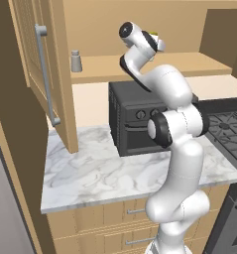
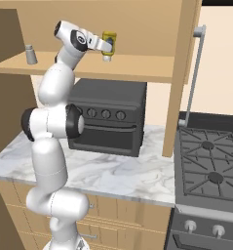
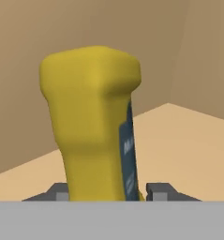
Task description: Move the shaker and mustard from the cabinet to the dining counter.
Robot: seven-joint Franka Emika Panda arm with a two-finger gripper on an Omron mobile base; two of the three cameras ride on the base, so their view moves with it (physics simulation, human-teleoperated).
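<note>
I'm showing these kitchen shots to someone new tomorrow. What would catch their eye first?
The white arm reaching up into the open cabinet, its gripper around the yellow mustard above the shelf. Close up, the bottle stands between the fingertips. Next, the small grey shaker standing alone at the shelf's left end, and the black oven beneath.

Kitchen, black oven (image 1: 140, 119), stove (image 2: 210, 171), marble countertop (image 1: 115, 173)
</note>
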